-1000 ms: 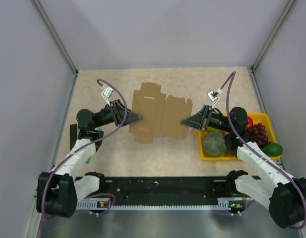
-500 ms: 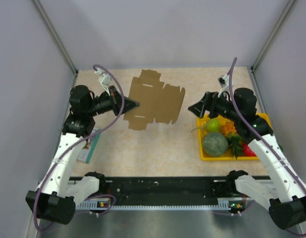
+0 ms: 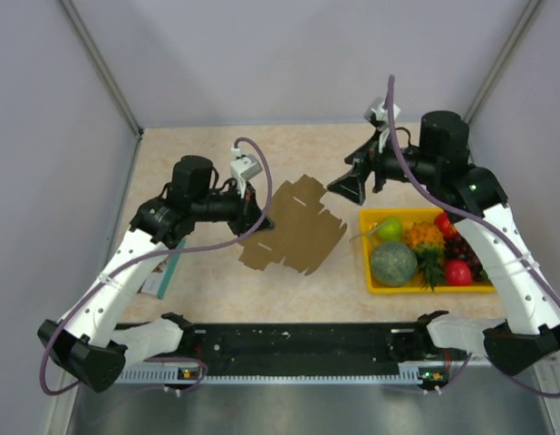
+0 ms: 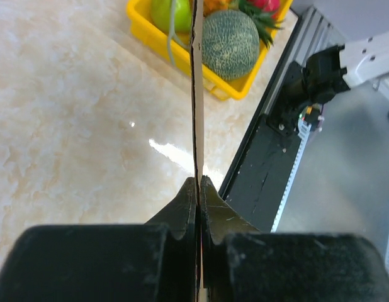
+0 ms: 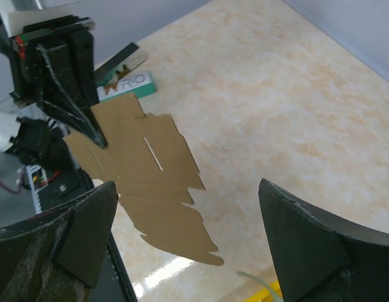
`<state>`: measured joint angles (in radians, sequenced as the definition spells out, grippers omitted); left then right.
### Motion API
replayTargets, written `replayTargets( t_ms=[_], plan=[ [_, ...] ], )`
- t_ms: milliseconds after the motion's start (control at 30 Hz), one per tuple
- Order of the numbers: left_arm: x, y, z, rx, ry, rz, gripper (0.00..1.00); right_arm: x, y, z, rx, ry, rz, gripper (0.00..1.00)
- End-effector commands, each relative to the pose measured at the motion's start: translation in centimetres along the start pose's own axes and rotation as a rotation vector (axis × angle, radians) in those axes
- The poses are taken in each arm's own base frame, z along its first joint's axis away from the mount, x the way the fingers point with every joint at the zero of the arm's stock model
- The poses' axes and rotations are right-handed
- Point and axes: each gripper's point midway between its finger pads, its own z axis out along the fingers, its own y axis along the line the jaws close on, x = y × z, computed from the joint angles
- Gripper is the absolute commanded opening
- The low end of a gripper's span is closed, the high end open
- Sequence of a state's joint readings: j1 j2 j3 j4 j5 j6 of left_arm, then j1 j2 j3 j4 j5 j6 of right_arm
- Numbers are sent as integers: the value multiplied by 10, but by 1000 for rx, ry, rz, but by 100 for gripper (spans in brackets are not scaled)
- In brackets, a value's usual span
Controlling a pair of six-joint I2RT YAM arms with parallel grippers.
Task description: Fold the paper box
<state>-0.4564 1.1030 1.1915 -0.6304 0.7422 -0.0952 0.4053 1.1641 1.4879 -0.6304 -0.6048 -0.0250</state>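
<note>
The only print is on one teal-and-white packet (image 5: 122,82) beside the left arm, and its lettering is too blurred to read. There is one paper box (image 3: 298,237), a flat brown die-cut sheet with notched flaps and a thin slot. It is unfolded and held tilted over the worktop (image 3: 289,149), left of one yellow tray (image 3: 425,288) holding one netted melon (image 3: 392,263). The left gripper (image 4: 198,189) pinches the sheet's edge. The right gripper (image 3: 345,188) hangs apart, fingers (image 5: 301,245) spread wide.

paper box (image 4: 197,94): broad face in plain view
yellow tray (image 4: 227,90): right of paper box, wholly in frame
teal packet (image 3: 162,281): left of paper box, half hidden
</note>
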Motion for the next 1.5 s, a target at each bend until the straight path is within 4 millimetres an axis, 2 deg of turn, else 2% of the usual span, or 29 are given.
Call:
replayTargets(
  t_ms=[0,67,167,333,533,700,800,900,933,1000,1033,1067,1133,1167,1200,1233,1267,1300,1333,1367,1400,1433,1467],
  plan=[
    [-1,-10,3,-26,72,138,0,5,38,17,-265,60,-94,93],
    [9,-14,11,-20,129,152,0,14,48,33,-318,105,-86,92],
    [8,-21,15,1,138,177,0,28,58,46,-360,154,-92,88],
    [6,-25,17,28,140,195,0,39,79,40,-500,161,-60,78],
    [10,-32,21,83,167,198,0,57,85,41,-556,191,-30,49],
    [12,-40,23,117,182,207,0,64,83,44,-546,209,-32,46],
    [10,-44,21,131,180,216,0,66,88,43,-576,206,-31,39],
    [6,-48,18,140,163,222,0,72,92,40,-607,213,-19,22],
    [4,-49,17,137,154,222,0,74,93,40,-610,217,-14,0],
    [-3,-51,17,137,120,226,1,75,92,39,-598,216,-18,0],
    [-7,-53,15,137,101,233,7,78,93,38,-601,217,-18,0],
    [-10,-52,15,124,87,234,14,71,95,34,-599,180,-48,0],
    [-23,-38,10,7,27,219,31,73,89,35,-529,166,-19,0],
    [-26,-33,5,-25,4,212,46,61,82,38,-491,102,-45,0],
    [-35,-32,-3,-45,-70,205,52,50,78,30,-435,46,-56,0],
    [-43,-22,-14,-76,-125,183,57,60,75,30,-412,55,40,0],
    [-38,-15,-17,-68,-150,153,63,59,71,28,-391,30,73,0],
    [-44,-21,-32,-57,-221,107,66,41,65,18,-379,-60,55,0],
    [-61,-16,-46,-39,-316,120,75,53,62,18,-371,-46,162,0],
    [-50,-7,-45,-29,-324,77,81,51,61,14,-370,-71,191,0],
    [-50,-10,-52,-15,-356,38,82,41,55,8,-366,-126,187,0],
    [-58,-6,-58,-15,-403,50,82,45,58,2,-372,-133,273,0],
    [-47,-3,-53,13,-387,14,82,41,58,-2,-373,-164,287,0]
  ],
)
